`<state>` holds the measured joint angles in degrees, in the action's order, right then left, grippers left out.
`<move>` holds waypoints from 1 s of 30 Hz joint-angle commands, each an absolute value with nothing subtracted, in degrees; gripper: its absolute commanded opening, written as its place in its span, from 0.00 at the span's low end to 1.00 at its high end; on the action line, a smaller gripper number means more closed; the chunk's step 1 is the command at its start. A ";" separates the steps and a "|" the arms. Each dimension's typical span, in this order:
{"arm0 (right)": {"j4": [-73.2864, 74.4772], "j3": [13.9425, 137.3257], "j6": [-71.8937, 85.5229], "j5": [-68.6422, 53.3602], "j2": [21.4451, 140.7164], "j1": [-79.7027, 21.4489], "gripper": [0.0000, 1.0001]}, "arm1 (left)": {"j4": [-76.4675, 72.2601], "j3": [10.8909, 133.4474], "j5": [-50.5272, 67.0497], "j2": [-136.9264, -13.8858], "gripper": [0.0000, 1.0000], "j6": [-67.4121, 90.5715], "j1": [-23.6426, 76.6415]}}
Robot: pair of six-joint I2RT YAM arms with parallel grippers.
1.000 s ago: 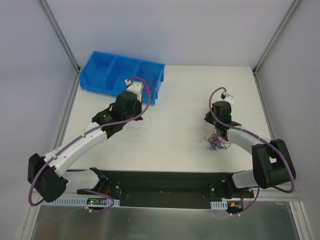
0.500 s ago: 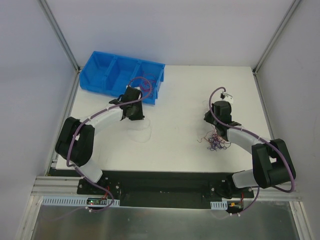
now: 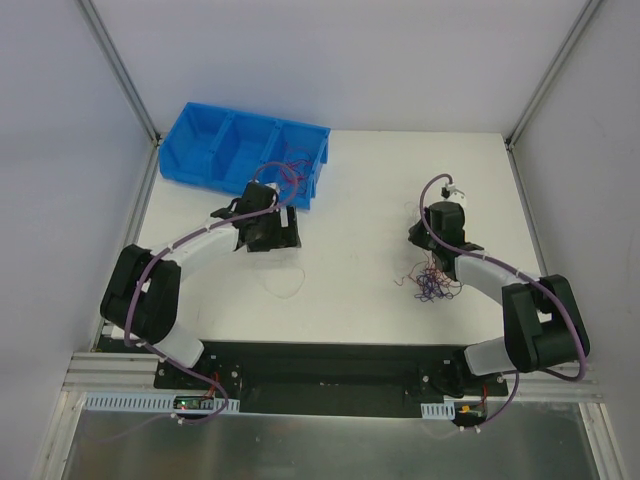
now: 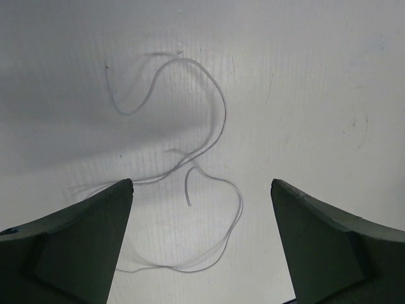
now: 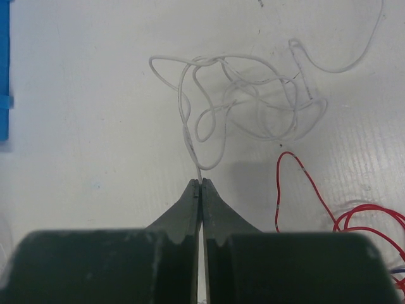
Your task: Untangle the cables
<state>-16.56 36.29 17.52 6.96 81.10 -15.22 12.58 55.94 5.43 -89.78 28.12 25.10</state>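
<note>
The cables are thin curly wires. A red and dark purple bunch [image 3: 430,282] lies on the white table near the right arm. In the right wrist view, white loops [image 5: 243,101] lie tangled ahead of my right gripper [image 5: 201,182], which is shut on the end of one white wire, with a red wire [image 5: 302,180] to its right. From above, that gripper [image 3: 445,207] sits just beyond the bunch. My left gripper [image 4: 201,190] [image 3: 272,238] hangs open over a single loose white wire [image 4: 212,136] [image 3: 287,284] that lies flat and touches neither finger.
A blue bin [image 3: 205,135] with three compartments stands at the table's back left corner, just behind the left gripper. Its edge [image 5: 4,69] shows at the left of the right wrist view. Metal frame posts rise at both back corners.
The left arm came down in front of the blue bin, and its gripper opened. The single white wire now lies free on the table. The right arm has not moved.
</note>
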 commanded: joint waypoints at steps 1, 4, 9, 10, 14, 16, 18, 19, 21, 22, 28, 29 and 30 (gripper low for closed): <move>-18.99 37.79 17.67 5.45 81.30 -14.77 0.01 | 11.69 54.58 9.84 -87.89 0.91 25.49 26.28; -19.07 37.53 17.75 5.27 81.30 -14.77 0.01 | 12.13 55.19 8.53 -89.73 0.86 24.70 27.24; -19.42 37.18 18.02 5.01 80.95 -14.50 0.01 | 13.27 58.26 4.93 -93.15 0.64 20.05 29.70; -19.51 37.18 18.10 5.01 80.86 -14.41 0.01 | 13.97 59.32 3.88 -94.21 0.61 19.26 29.97; -19.51 37.09 18.19 4.57 81.12 -14.33 0.01 | 15.91 62.75 3.08 -98.34 0.49 17.41 30.15; -19.60 37.09 18.28 4.39 81.12 -14.24 0.01 | 16.17 63.54 1.68 -99.40 0.47 16.53 30.41; -19.69 37.09 18.28 4.22 81.21 -14.15 0.01 | 16.26 63.98 0.71 -100.19 0.45 15.47 30.93; -19.69 37.18 18.37 4.04 81.38 -13.98 0.01 | 16.43 64.16 0.44 -100.72 0.45 15.12 31.11; -19.69 37.09 18.37 3.69 81.39 -13.97 0.01 | 16.70 64.42 0.35 -101.69 0.44 14.68 31.55; -19.77 37.09 18.46 3.69 81.39 -13.80 0.01 | 16.70 64.42 0.35 -102.21 0.44 14.68 31.73; -19.86 37.35 18.63 2.99 81.91 -13.53 0.01 | 16.70 63.90 -2.02 -104.85 0.30 15.64 33.57; -19.86 37.44 18.63 2.81 82.00 -13.45 0.01 | 16.70 63.72 -2.54 -105.11 0.24 16.17 33.57; -19.86 37.53 18.63 2.73 82.09 -13.45 0.01 | 16.70 63.55 -2.81 -105.29 0.16 16.43 33.66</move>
<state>-17.37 36.29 17.98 3.68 81.65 -13.91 15.29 63.31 -0.27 -103.20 15.88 33.01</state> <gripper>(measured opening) 0.012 0.261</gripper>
